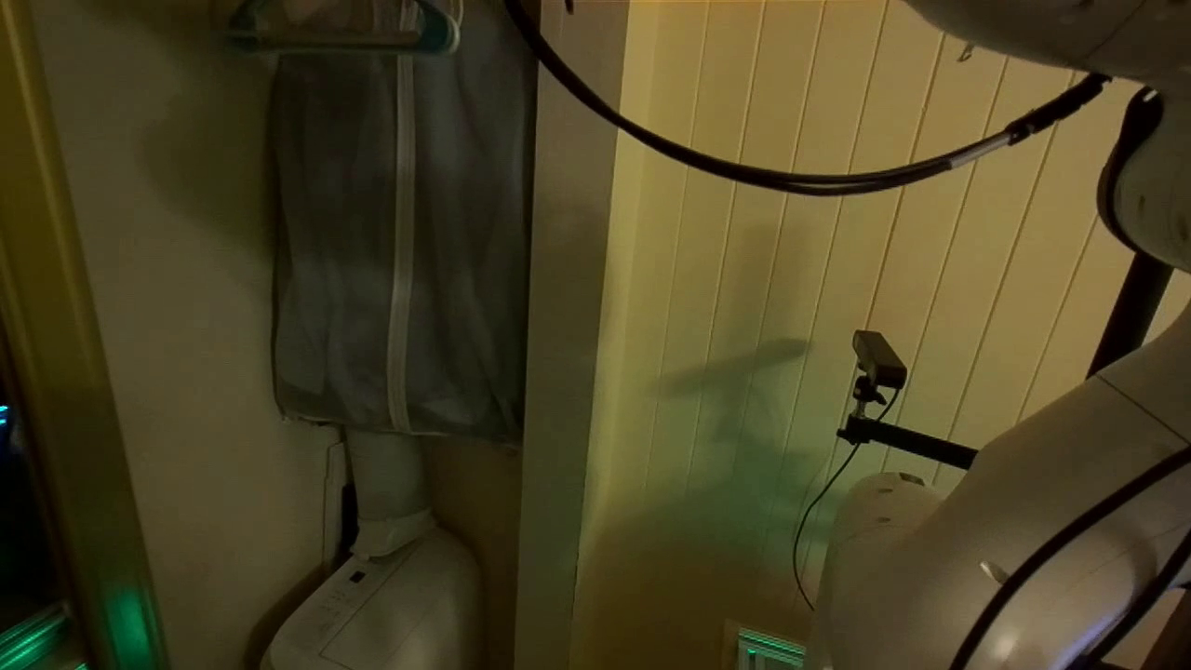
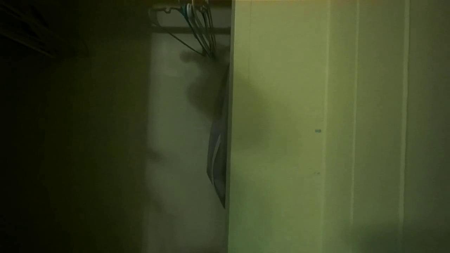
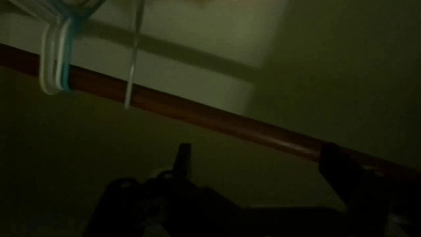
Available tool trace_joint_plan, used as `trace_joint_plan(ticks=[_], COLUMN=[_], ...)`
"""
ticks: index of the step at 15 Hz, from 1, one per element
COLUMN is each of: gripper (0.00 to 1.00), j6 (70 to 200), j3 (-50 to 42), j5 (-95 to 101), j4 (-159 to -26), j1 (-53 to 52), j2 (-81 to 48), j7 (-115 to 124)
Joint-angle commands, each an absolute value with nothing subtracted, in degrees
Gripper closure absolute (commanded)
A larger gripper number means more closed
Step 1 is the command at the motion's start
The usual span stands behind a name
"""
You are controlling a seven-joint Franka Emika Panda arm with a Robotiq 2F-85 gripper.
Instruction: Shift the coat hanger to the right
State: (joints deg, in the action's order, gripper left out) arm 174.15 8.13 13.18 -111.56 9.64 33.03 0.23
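Note:
The teal coat hanger (image 3: 68,54) hangs by its hook on a red-brown rod (image 3: 210,117) at the upper left of the wrist view, bunched with pale hangers (image 3: 49,62). Its teal end (image 1: 437,33) shows at the top left of an exterior view, above the grey cloth (image 1: 340,233). In an exterior view the teal hanger (image 2: 183,12) is in a dim cluster at the top. My gripper (image 3: 256,144) is open, its dark fingers wide apart with nothing between them. It is right of the hangers, with the right fingertip overlapping the rod in view. The gripper is not in either exterior view.
A single thin hanger hook (image 3: 131,79) sits on the rod between the bunch and my gripper. A wall edge (image 1: 568,326) stands beside the cloth. A white appliance (image 1: 400,605) is below it. A black cable (image 1: 744,177) loops from the arm. A mounted camera (image 1: 879,358) stands near the arm.

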Motion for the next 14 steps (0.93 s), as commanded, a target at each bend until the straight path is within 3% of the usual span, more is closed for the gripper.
trace_joint_plan(ticks=[1,7,14], gripper=[0.0,0.0,0.0], j6=[162.79,143.08,129.56], j3=[4.19,0.65,-8.43], j5=[11.64,13.05,6.65], j4=[-119.82,-130.8,-139.65], j1=[-0.4,-2.01,-5.81], j2=[41.25,50.06,48.19], j7=[-6.06,-11.23,-16.64])
